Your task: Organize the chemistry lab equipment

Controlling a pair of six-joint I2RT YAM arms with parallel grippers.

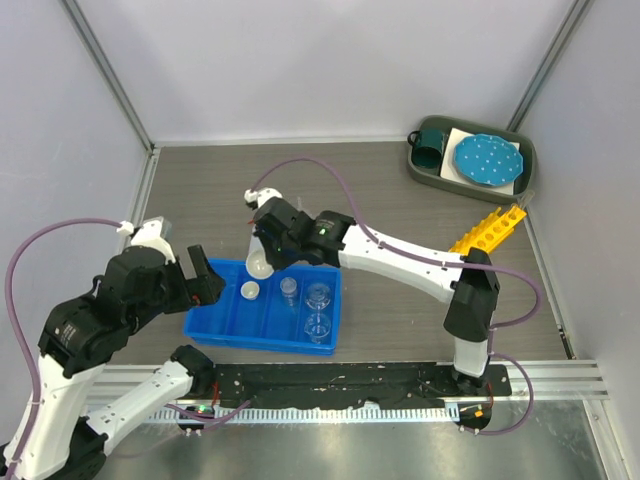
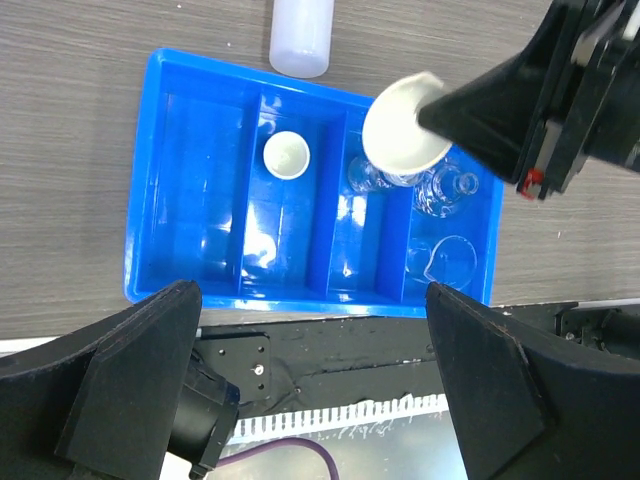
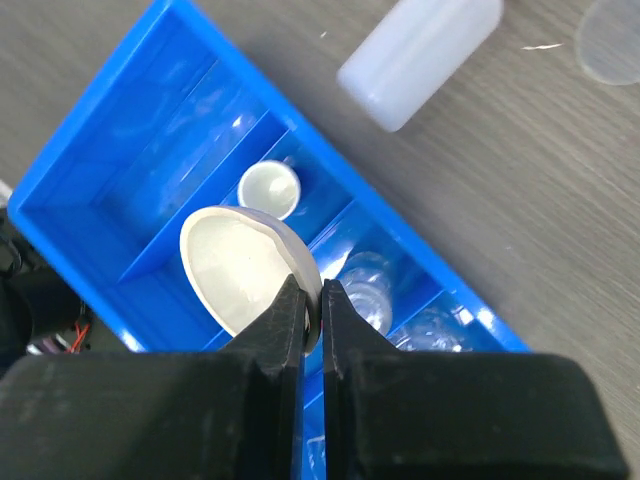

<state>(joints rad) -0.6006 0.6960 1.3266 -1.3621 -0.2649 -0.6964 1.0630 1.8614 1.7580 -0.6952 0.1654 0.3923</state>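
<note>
Above the blue tray (image 2: 145, 180), the right tool (image 3: 312, 300) pinches a white dish (image 3: 240, 270) while the left tool (image 2: 310, 300) gapes wide.

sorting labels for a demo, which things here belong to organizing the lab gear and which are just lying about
Job: held white dish, small white dish, clear beakers, squeeze bottle, yellow rack, blue tray.
Lying about: teal mug, blue dotted plate, grey bin.
</note>
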